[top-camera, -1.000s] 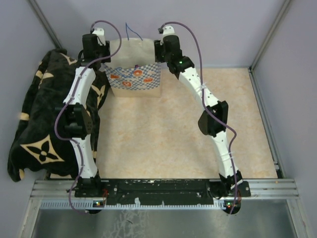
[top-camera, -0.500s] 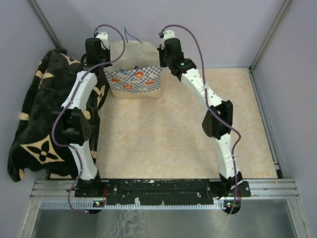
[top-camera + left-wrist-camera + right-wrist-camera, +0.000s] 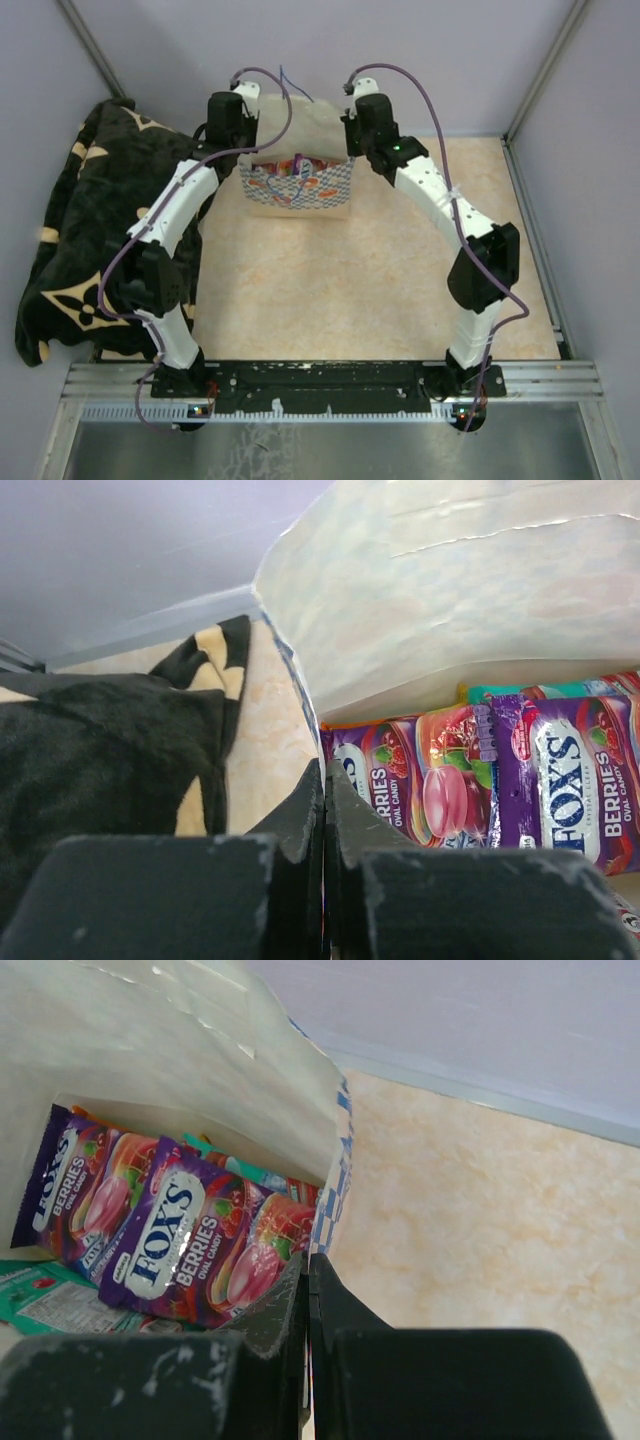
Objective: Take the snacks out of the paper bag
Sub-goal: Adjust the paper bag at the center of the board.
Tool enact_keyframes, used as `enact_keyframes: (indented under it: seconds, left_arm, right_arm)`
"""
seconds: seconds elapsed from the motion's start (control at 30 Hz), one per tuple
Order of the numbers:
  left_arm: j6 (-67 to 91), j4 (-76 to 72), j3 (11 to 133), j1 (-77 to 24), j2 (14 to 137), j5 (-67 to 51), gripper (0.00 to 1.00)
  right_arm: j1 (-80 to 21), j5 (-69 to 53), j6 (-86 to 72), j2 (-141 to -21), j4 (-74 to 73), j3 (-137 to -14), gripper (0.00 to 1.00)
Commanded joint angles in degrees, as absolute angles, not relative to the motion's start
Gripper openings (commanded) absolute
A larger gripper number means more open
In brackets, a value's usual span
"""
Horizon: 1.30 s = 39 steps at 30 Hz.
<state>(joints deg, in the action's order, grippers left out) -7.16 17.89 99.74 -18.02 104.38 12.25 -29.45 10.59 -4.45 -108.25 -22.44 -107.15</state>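
The paper bag (image 3: 300, 190) stands at the back of the table with its mouth held wide. My left gripper (image 3: 246, 150) is shut on the bag's left wall (image 3: 300, 695), pinching the paper edge between the fingertips (image 3: 312, 790). On the opposite side, the checkered right wall (image 3: 335, 1175) is pinched in my right gripper (image 3: 352, 148), which is also shut. Inside lie the snacks: purple berry packets (image 3: 560, 780) (image 3: 185, 1240), a teal one (image 3: 540, 691) beneath, and a green one (image 3: 40, 1298). Their bright tops show in the mouth (image 3: 295, 165).
A black floral blanket (image 3: 80, 240) is heaped against the left wall, close to the left arm and the bag's left side (image 3: 100, 740). Bare tan tabletop (image 3: 340, 290) lies in front of the bag. Grey walls close in the back and sides.
Both grippers have closed on the bag's side walls. The arms and bag have shifted to the right, and the bag's mouth now stands open, showing the packets.
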Motion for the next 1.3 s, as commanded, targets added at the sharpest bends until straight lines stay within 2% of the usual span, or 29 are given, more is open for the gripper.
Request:
enact_keyframes:
  seconds: [0.0, 0.33, 0.5, 0.6, 0.67, 0.77, 0.87, 0.93, 1.0, 1.03, 1.17, 1.27]
  left_arm:
    - [-7.15, 17.05, 100.17, -21.38, 97.91, 14.24, 0.00]
    - [-3.77, 21.00, 96.10, -24.63, 89.89, 12.82, 0.00]
    - [-3.32, 20.61, 96.28, -24.84, 90.90, 12.96, 0.00]
    - [-3.41, 18.53, 98.51, -24.77, 95.70, 13.31, 0.00]
    - [-4.10, 16.76, 102.65, -24.77, 100.69, 13.63, 0.00]
    - [-6.92, 17.03, 116.37, -24.66, 111.28, 16.71, 0.00]
    - [-10.83, 15.41, 133.26, -24.68, 120.54, 19.01, 0.00]
    - [-12.75, 12.37, 136.23, -24.83, 122.47, 18.56, 0.00]
    - [-13.66, 6.05, 128.35, -24.95, 119.19, 18.61, 0.00]
    - [-13.70, 2.26, 121.64, -24.99, 115.89, 18.43, 0.00]
    - [-11.80, -19.47, 86.42, -25.54, 99.48, 14.61, 0.00]
    - [-9.05, -31.28, 63.49, -27.47, 92.40, 12.40, 0.00]
  right_arm:
    - [-29.38, 11.94, -3.68, -97.08, -20.03, -102.49, 0.00]
    - [-29.37, 10.40, -6.19, -83.81, -21.79, -91.62, 0.00]
    - [-29.31, 10.99, -5.85, -84.75, -22.03, -91.63, 0.00]
    - [-28.06, 11.05, -5.71, -89.01, -20.19, -93.67, 0.00]
    - [-26.28, 10.04, -5.64, -93.24, -21.01, -98.37, 0.00]
    - [-23.58, 9.57, -4.66, -101.57, -22.61, -110.02, 0.00]
    - [-20.88, 7.06, -4.43, -110.77, -27.94, -129.16, 0.00]
    - [-20.32, 5.67, -4.21, -116.09, -32.76, -139.48, 0.00]
    - [-20.37, 3.82, -4.27, -117.38, -35.42, -141.29, 0.00]
    - [-20.45, 2.63, -4.62, -116.08, -34.52, -137.31, 0.00]
    - [-21.62, 1.07, -8.18, -98.22, -14.91, -101.09, 0.00]
    - [-22.73, -0.21, -12.81, -85.45, 0.15, -72.08, 0.00]
